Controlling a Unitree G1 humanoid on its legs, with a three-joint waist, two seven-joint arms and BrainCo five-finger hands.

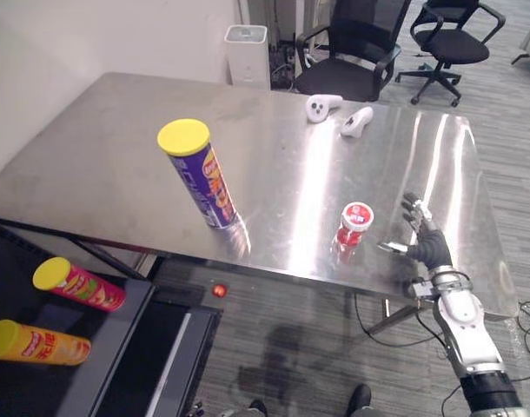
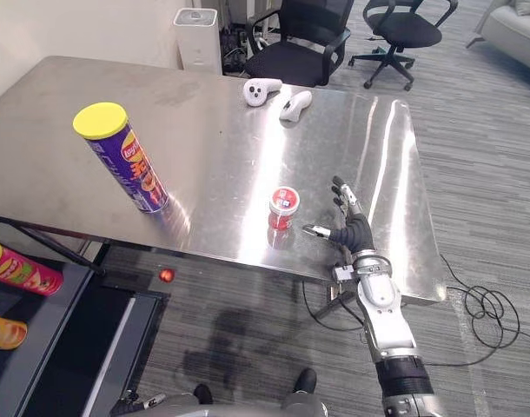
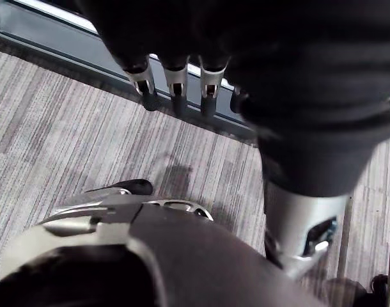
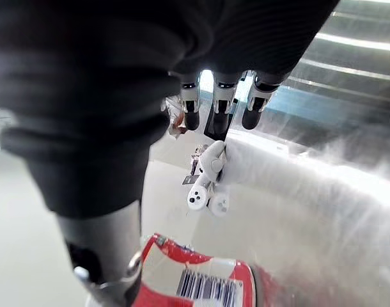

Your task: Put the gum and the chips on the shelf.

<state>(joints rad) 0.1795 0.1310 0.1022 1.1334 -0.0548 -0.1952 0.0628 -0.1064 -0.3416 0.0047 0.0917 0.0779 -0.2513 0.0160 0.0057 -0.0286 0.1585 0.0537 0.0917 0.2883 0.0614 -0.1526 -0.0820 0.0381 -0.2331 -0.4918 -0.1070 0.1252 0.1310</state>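
The chips, a purple can (image 1: 198,174) with a yellow lid, stand upright near the front left of the steel table (image 1: 100,156). The gum, a small red tub (image 1: 355,224) with a white lid, stands near the front edge to the right. My right hand (image 1: 424,241) hovers open just right of the gum, fingers (image 4: 220,109) straight and thumb (image 4: 105,262) pointing toward the tub (image 4: 195,284), a small gap between them. My left hand (image 3: 176,83) hangs open over the floor, holding nothing. The dark shelf (image 1: 117,356) sits low at the front left.
Two chip cans stand on the shelf, a red one (image 1: 78,285) and an orange one (image 1: 39,341). Two white controllers (image 1: 323,106) (image 1: 357,122) rest at the table's far side. Behind it are black office chairs (image 1: 352,52) and a white bin (image 1: 247,54).
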